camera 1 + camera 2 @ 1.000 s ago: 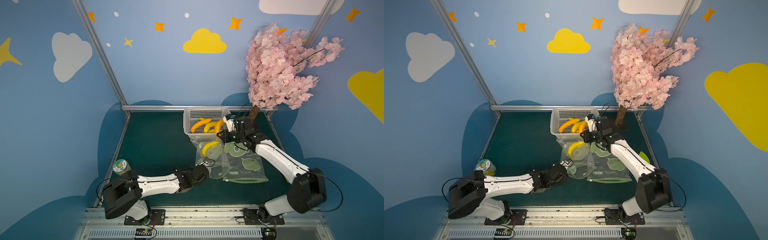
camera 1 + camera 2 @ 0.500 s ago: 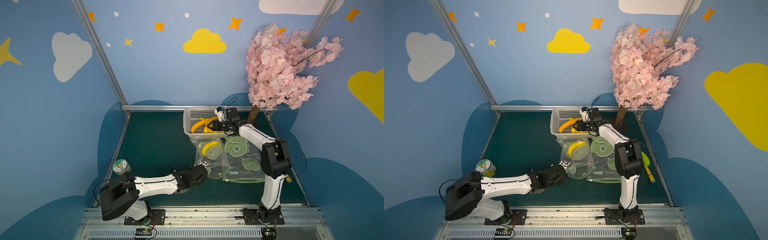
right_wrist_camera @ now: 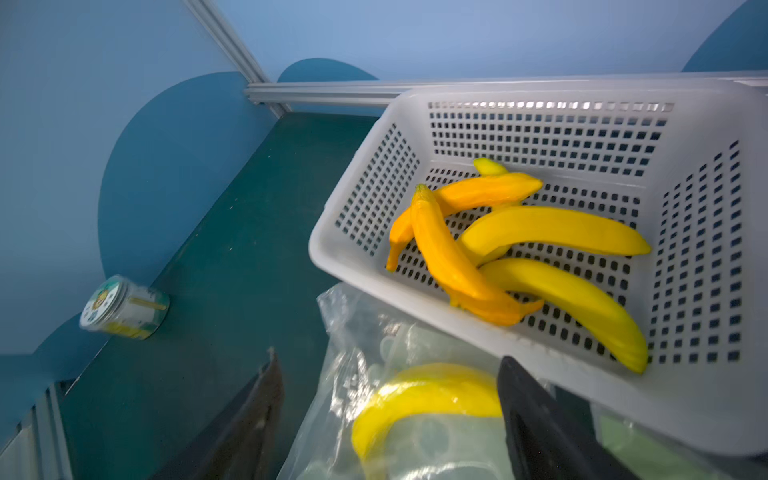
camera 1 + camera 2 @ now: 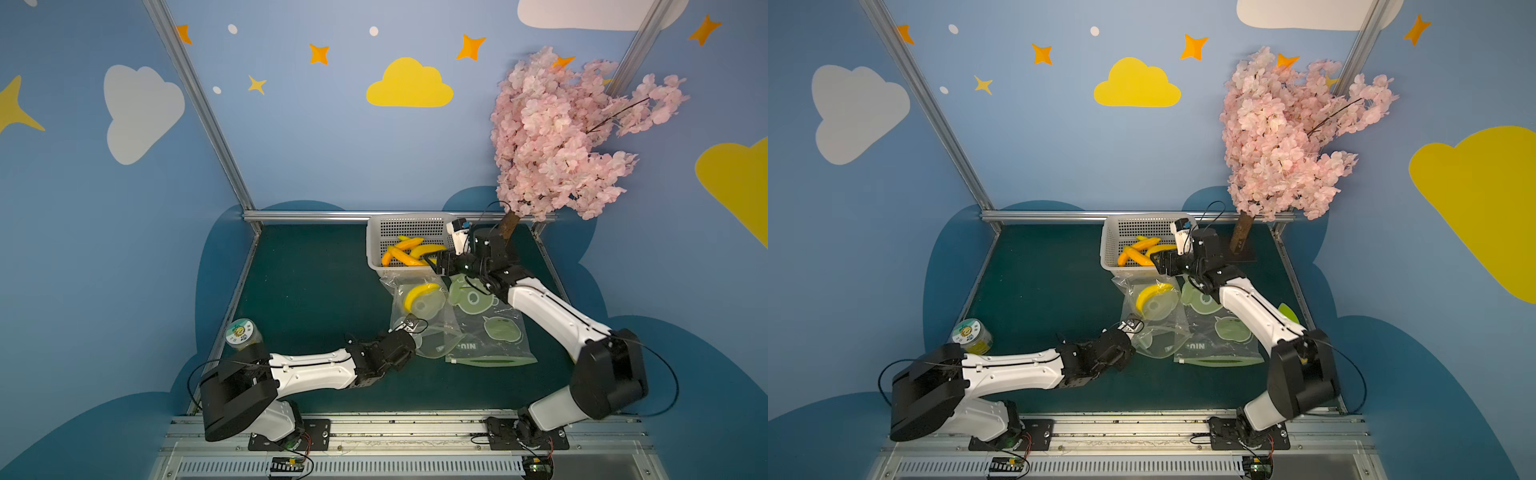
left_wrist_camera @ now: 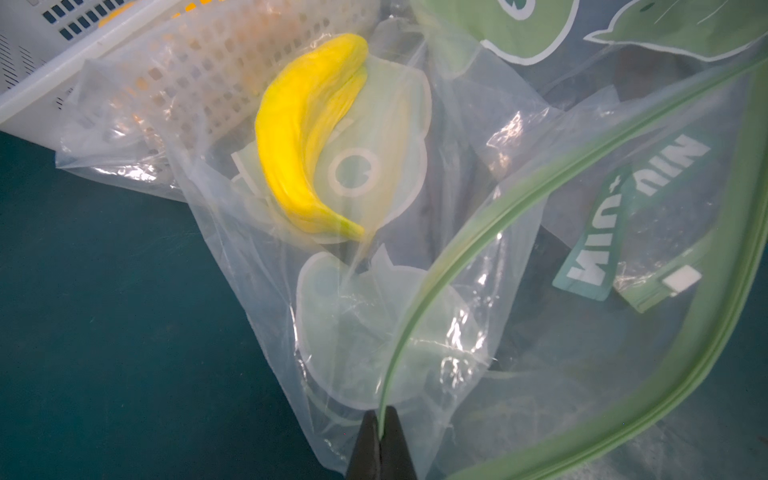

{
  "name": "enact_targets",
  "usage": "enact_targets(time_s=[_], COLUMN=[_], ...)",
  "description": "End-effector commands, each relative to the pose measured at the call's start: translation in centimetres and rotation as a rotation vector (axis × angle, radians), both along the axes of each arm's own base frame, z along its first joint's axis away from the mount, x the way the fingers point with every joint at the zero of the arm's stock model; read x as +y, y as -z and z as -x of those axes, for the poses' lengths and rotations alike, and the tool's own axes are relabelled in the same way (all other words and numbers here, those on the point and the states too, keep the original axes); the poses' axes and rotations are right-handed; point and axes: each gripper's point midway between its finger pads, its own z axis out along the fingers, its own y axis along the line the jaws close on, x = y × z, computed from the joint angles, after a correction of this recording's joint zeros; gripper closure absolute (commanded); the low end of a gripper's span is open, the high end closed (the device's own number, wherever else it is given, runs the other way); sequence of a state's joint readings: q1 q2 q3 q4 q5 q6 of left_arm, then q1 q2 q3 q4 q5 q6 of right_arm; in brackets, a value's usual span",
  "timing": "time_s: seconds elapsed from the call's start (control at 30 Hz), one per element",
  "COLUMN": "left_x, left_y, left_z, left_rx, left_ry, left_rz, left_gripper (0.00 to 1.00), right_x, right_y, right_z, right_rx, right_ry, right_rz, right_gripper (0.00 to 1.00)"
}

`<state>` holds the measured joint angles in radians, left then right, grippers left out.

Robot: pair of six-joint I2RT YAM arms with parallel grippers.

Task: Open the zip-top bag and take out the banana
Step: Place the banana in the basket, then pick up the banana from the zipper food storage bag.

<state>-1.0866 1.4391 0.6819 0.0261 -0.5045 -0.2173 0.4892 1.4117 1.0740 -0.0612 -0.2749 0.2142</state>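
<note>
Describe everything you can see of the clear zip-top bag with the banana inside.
The zip-top bag is thin, crinkled, see-through plastic with pale printed shapes and a green zip strip. Its mouth gapes open, and the left gripper is shut on one lip of the strip. One yellow banana lies inside near the closed end. The bag lies on the dark green table, its far end against the white basket, one side overlapping a second bag with green prints.
</note>
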Motion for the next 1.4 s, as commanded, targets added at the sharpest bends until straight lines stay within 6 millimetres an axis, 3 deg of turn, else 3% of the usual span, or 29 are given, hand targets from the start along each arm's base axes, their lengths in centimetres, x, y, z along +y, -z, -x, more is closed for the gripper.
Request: enact_targets(time_s=[0.0,0.13,0.23,0.4,0.57,0.73,0.93,1.17,1.37], left_x=[0.1,0.2,0.2,-0.2,-0.8,-0.9,-0.7,-0.5,-0.5], left_y=[-1.1,-1.2,-1.0,-0.8,-1.3,-1.8,-1.4,-0.8,-0.5], left_z=[-0.2,-0.1,-0.1,-0.2,-0.4,-0.3,0.4,0.7,0.7], left_rx=[-0.009,-0.002,0.006,0.021,0.027,0.027,0.043,0.041,0.040], left_ry=[-0.018,-0.011,-0.014,-0.022,-0.024,-0.024,-0.012,-0.005,-0.002], left_rz=[0.035,0.028,0.029,0.037,0.047,0.064,0.064,0.049,0.042], left_gripper=[0.96,0.96,0.96,0.96,0.97,0.97,0.97,0.97,0.97], right_x=[-1.5,-3.7,-3.9,-3.6,-1.5,1.2,2.8,3.0,0.8], right_y=[2.7,5.5,6.4,10.3,12.6,13.4,13.8,13.8,12.6], right_z=[5.8,12.4,16.4,19.7,19.3,17.8,16.0,16.0,17.1], right_rx=[-0.022,-0.085,-0.127,-0.122,-0.102,-0.096,-0.070,-0.056,-0.047], right_ry=[-0.012,-0.023,-0.066,-0.085,-0.056,-0.059,0.011,0.011,0.015], right_rz=[0.114,0.155,0.137,0.183,0.108,0.124,0.126,0.106,0.062], right_gripper=[0.23,0.44,0.56,0.58,0.57,0.58,0.58,0.58,0.58])
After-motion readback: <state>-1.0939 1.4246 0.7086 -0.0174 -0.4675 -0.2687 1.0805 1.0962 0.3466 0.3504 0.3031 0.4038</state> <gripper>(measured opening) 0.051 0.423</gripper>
